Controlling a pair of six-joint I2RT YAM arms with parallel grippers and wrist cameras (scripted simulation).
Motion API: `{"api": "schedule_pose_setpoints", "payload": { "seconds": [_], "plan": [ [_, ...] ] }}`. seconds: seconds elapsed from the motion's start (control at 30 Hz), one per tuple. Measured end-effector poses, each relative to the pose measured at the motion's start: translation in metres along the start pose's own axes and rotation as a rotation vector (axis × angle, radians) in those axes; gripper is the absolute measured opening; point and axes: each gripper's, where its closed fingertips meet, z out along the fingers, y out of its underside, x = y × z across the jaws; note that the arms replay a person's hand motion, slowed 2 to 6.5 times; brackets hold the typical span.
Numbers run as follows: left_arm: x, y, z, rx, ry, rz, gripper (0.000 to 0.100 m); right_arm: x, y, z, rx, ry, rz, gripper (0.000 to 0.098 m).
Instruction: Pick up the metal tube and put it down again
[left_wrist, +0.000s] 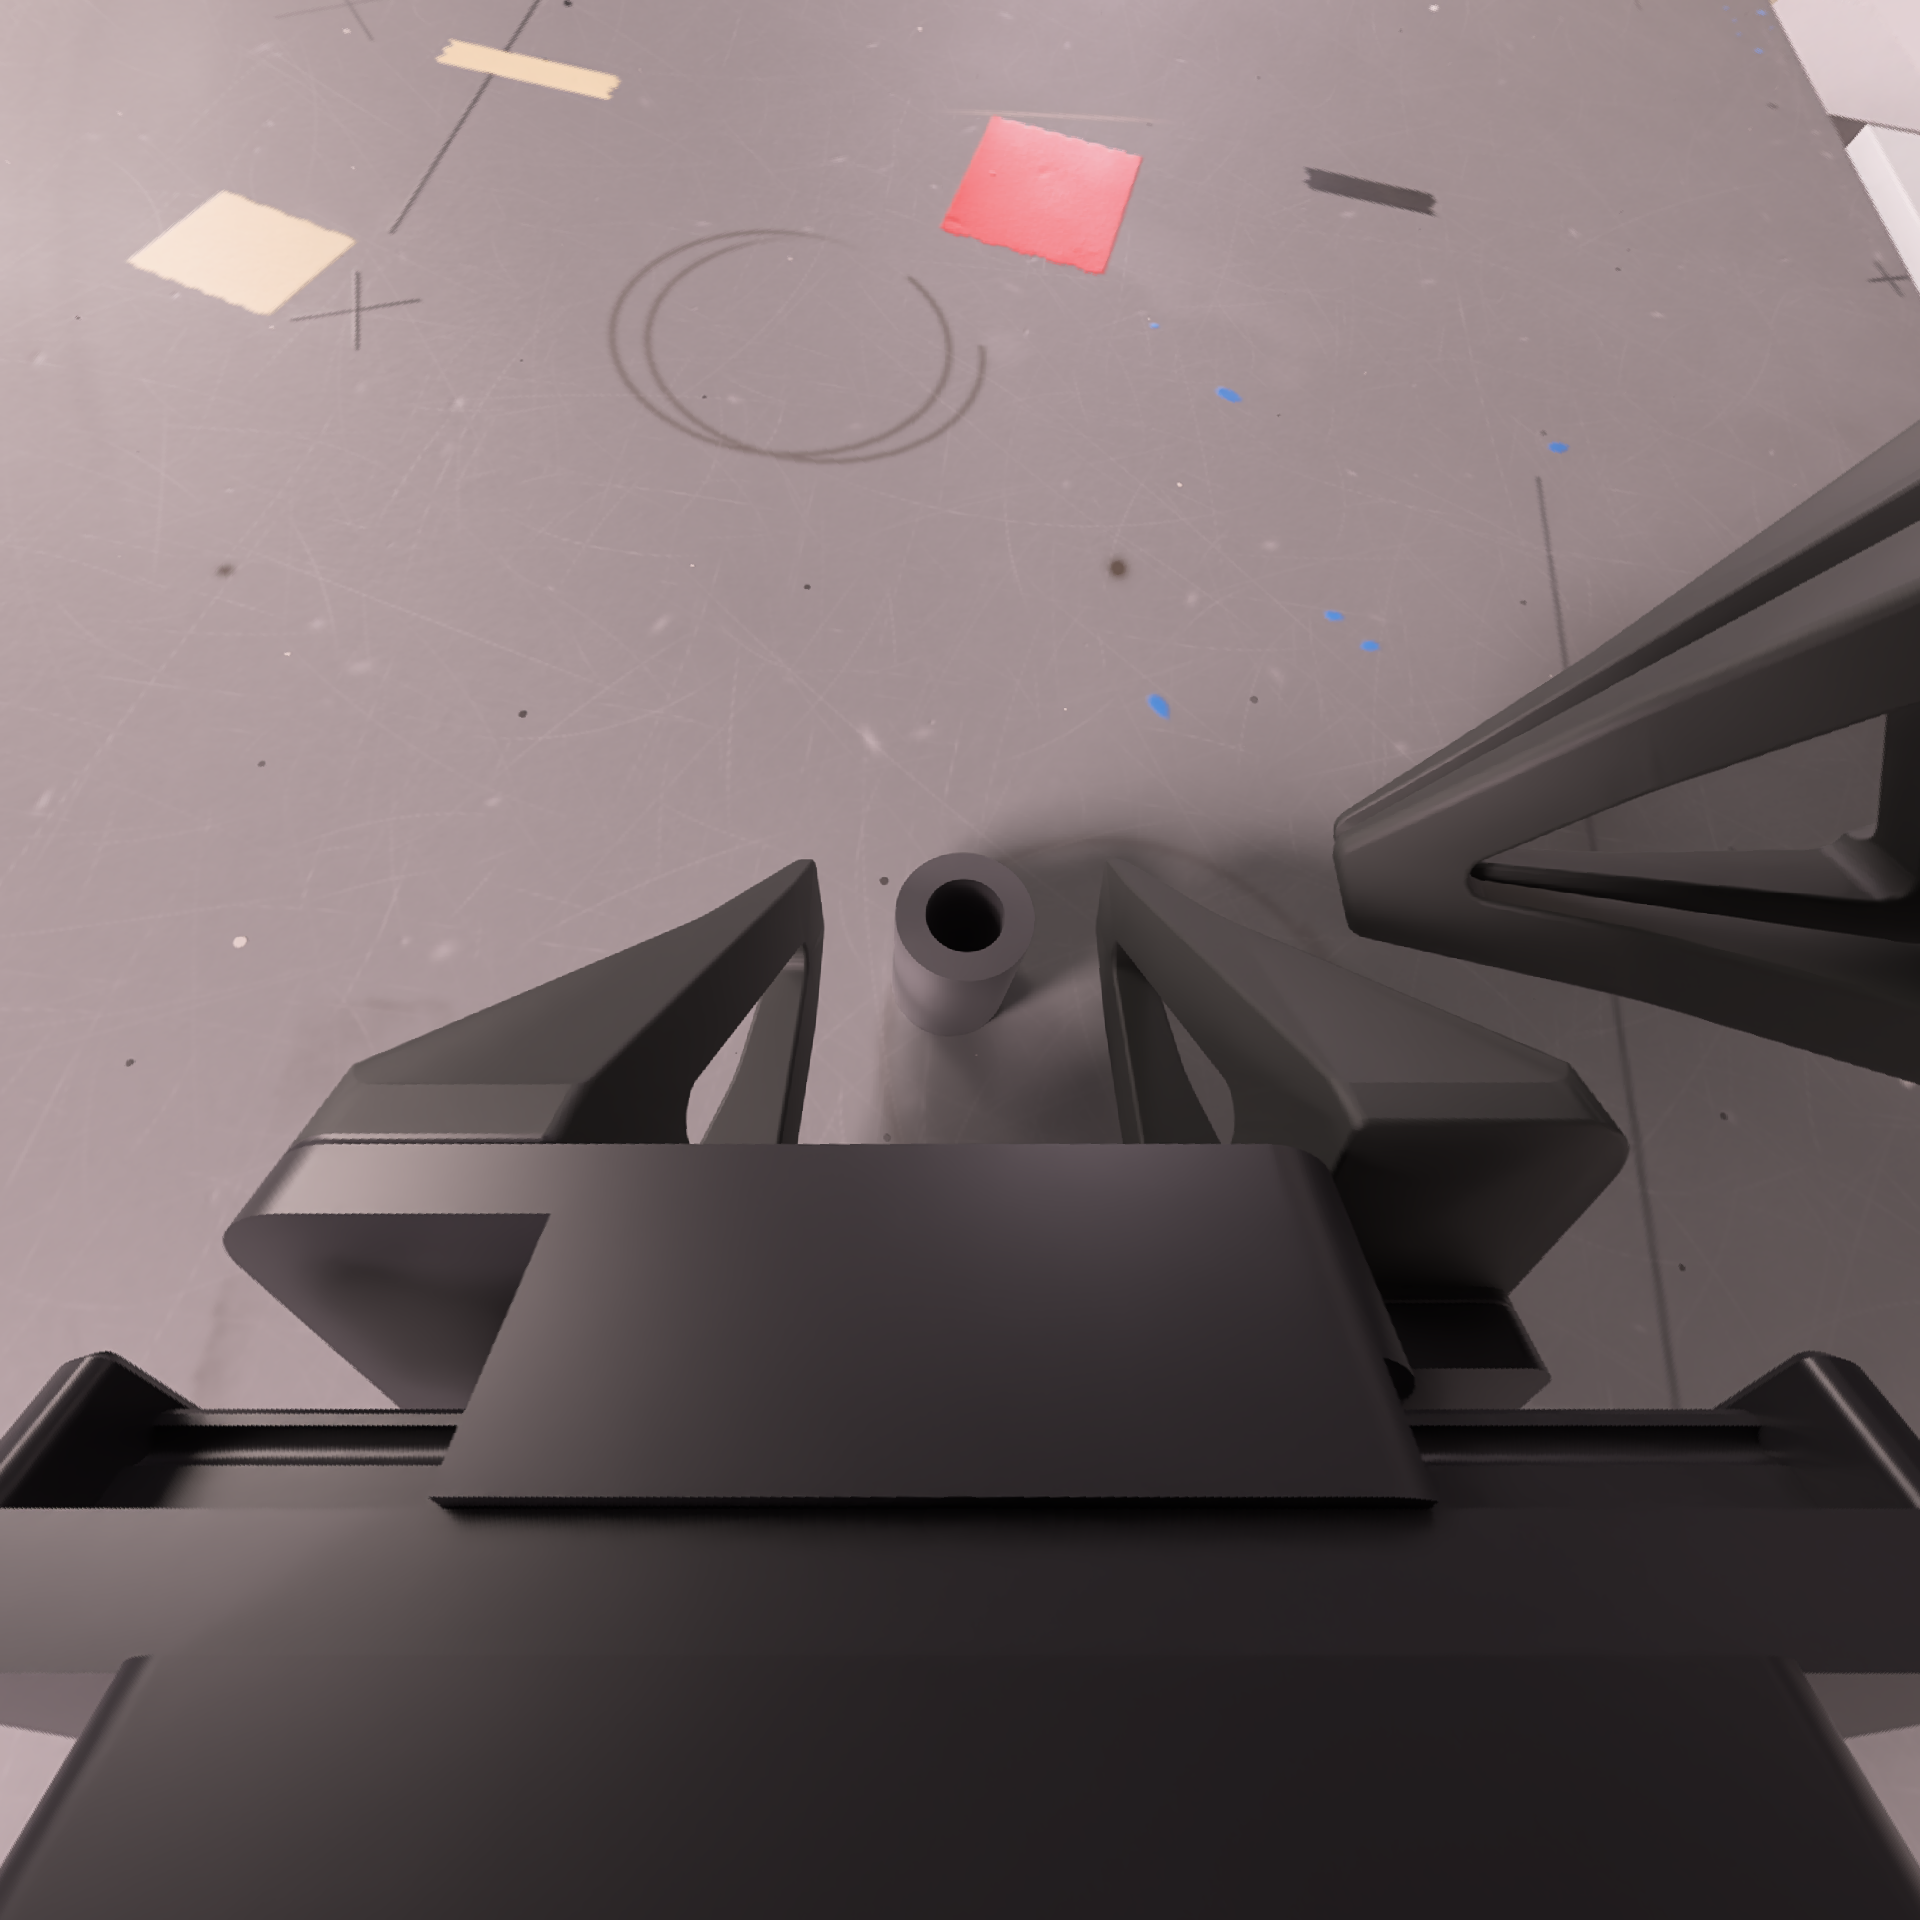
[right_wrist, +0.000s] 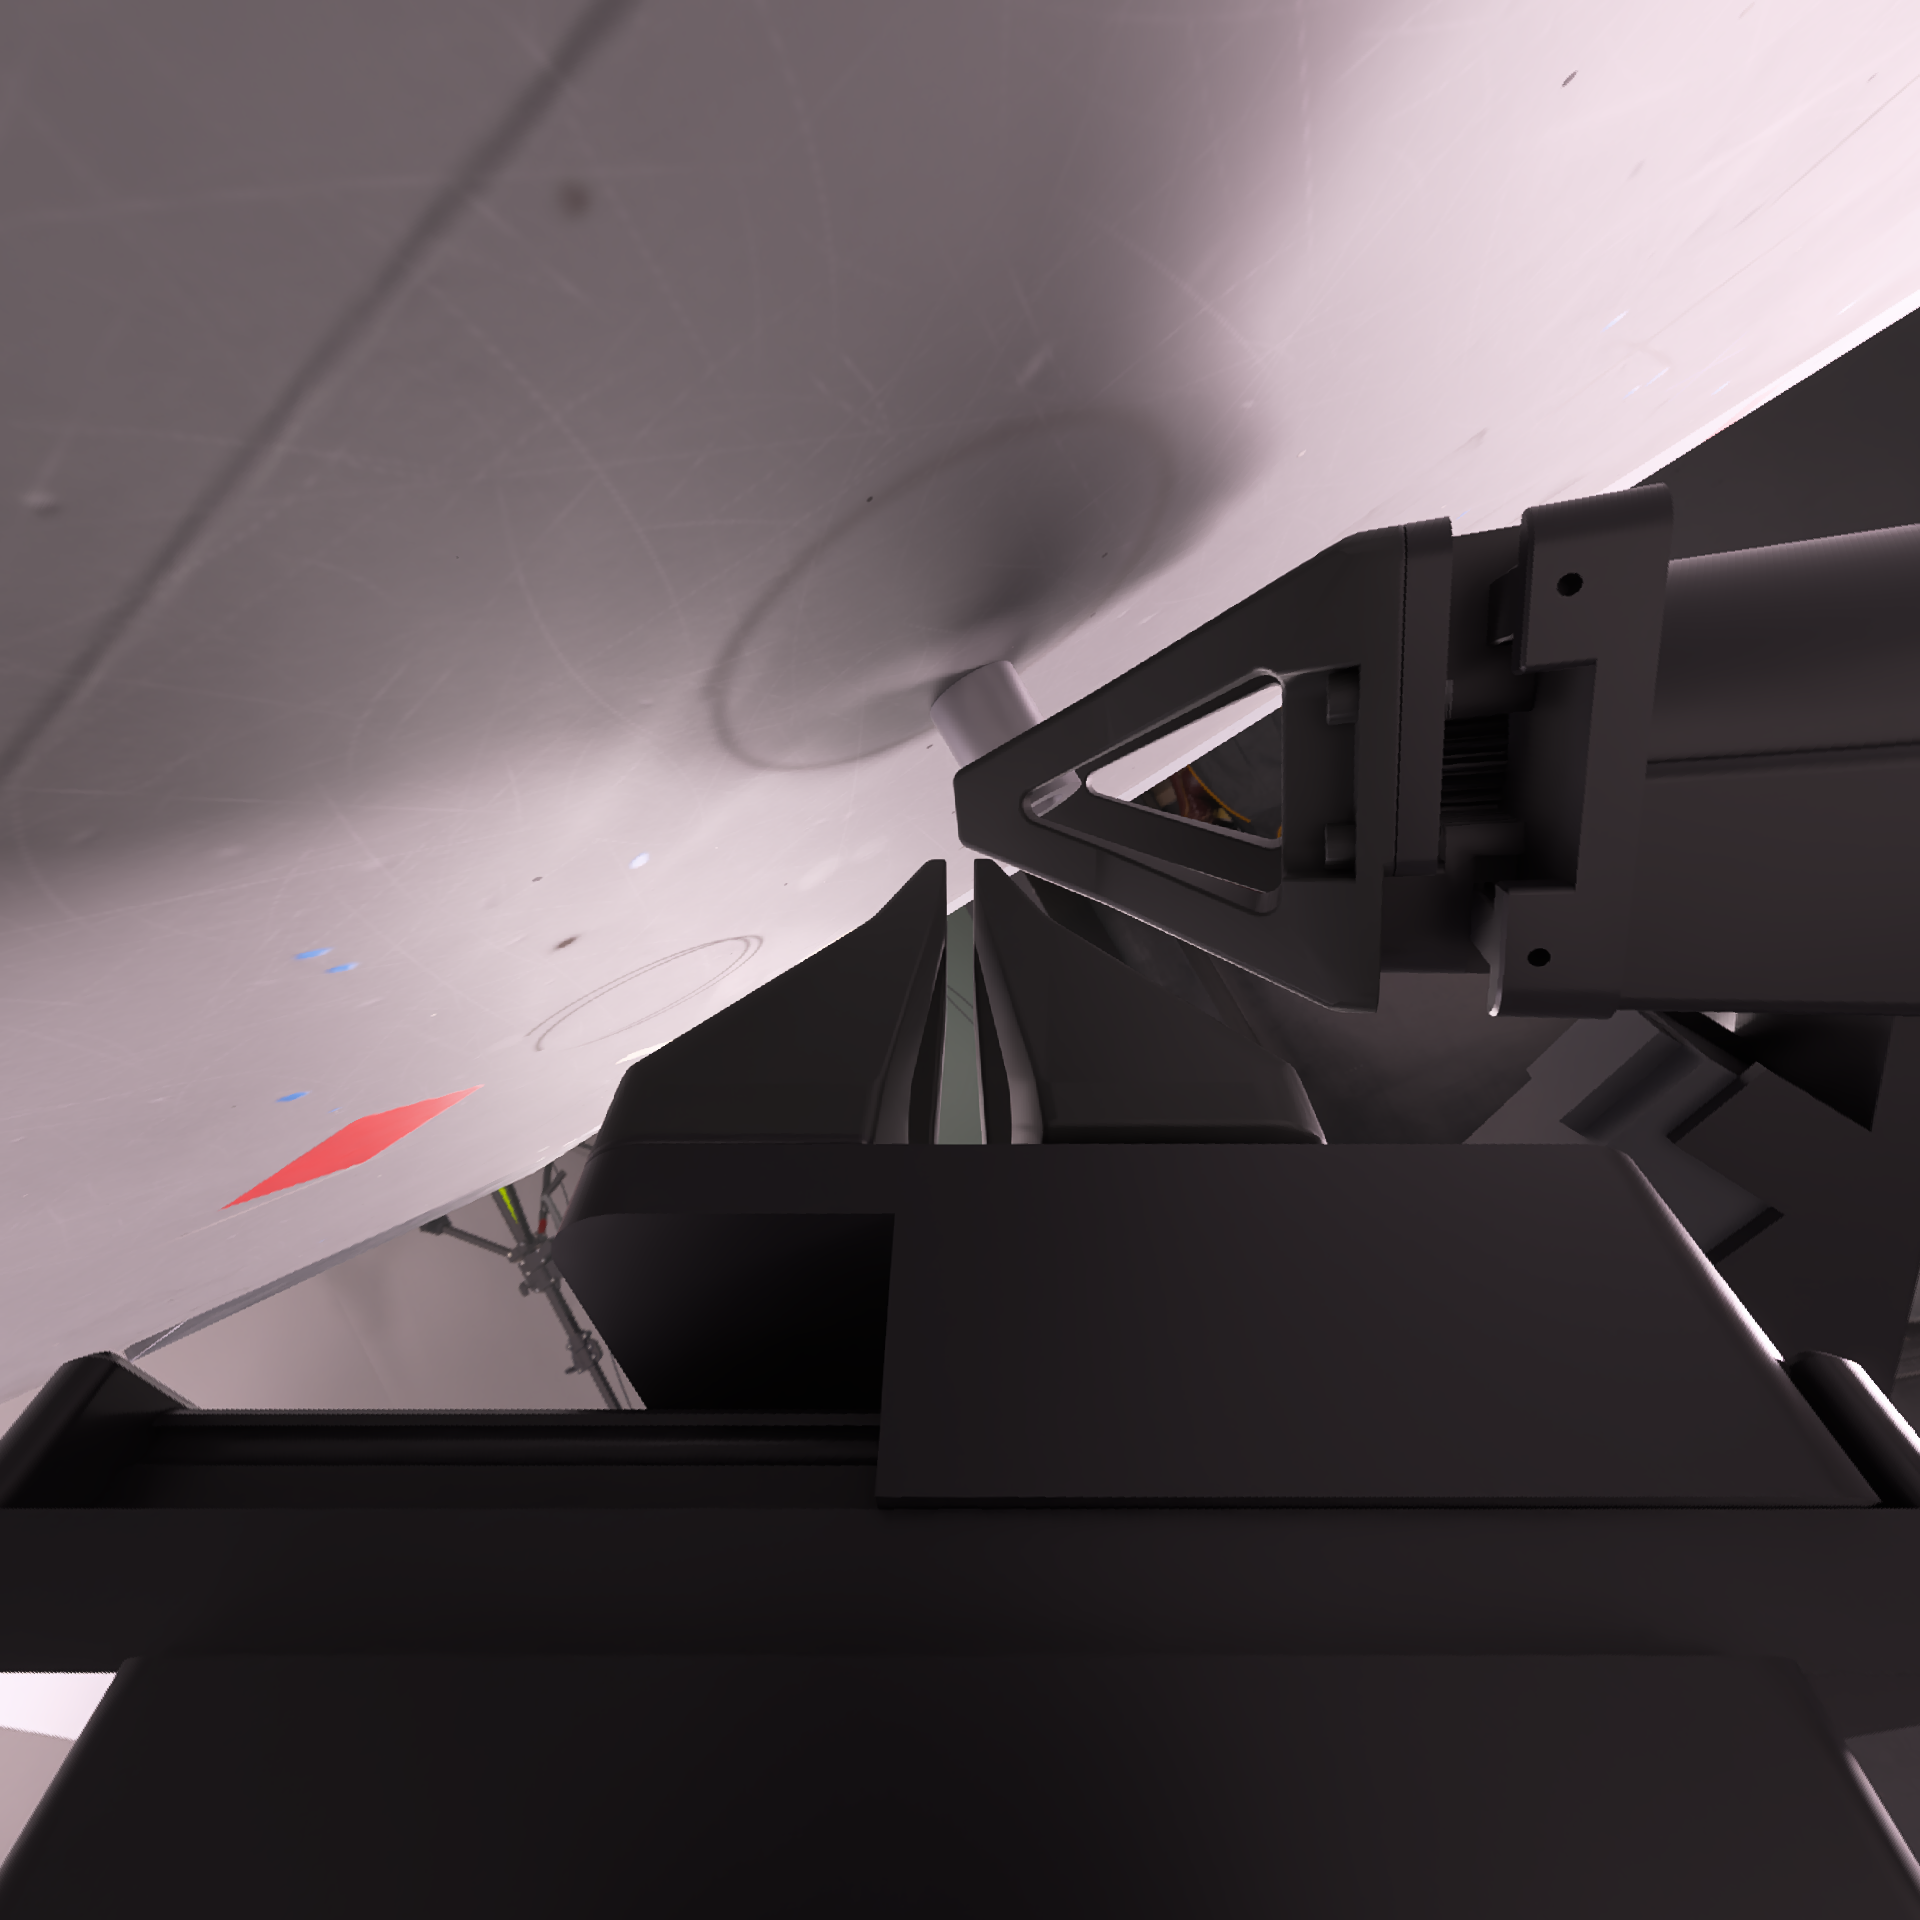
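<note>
Black housing and slide rail of the left gripper (left_wrist: 958, 914) fill the lower part of the left wrist view; its two fingers are spread wide, one on each side of the metal tube (left_wrist: 961, 961), with clear space between each fingertip and the tube wall. That tube is short, grey and hollow, standing upright on the grey table (left_wrist: 623, 644) with its open bore facing up, between the fingers and touching neither. A dark shadow lies on the table around it. From the right edge of the same view one finger of the right gripper (left_wrist: 1621, 862) reaches in, near the tube but apart from it. In the right wrist view, the right gripper (right_wrist: 961, 873) shows its fingers drawn nearly together, with only a thin slit left and nothing held between them. Beyond them the tube (right_wrist: 982, 707) stands partly hidden behind a finger of the left gripper (right_wrist: 1132, 810). Further out on the scratched table lie a red square patch (left_wrist: 1042, 194), a beige square patch (left_wrist: 241, 249), a beige tape strip (left_wrist: 528, 70), a black tape strip (left_wrist: 1369, 192) and a drawn circle (left_wrist: 795, 348), all well apart from the tube
</note>
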Motion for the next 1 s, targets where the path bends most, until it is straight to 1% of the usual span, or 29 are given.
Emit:
{"api": "schedule_pose_setpoints", "payload": {
  "seconds": [0.43, 1.0],
  "plan": [
    [0.0039, 0.0006, 0.0005, -0.005, 0.030, 0.015, 0.032, -0.0004, -0.0001, 0.0006, -0.002, -0.002, -0.003, 0.0041],
    [0.0037, 0.0002, 0.0015, -0.024, 0.035, 0.026, 0.030, -0.0009, 0.0000, 0.0005, -0.003, -0.005, -0.005, 0.0041]
  ]
}}
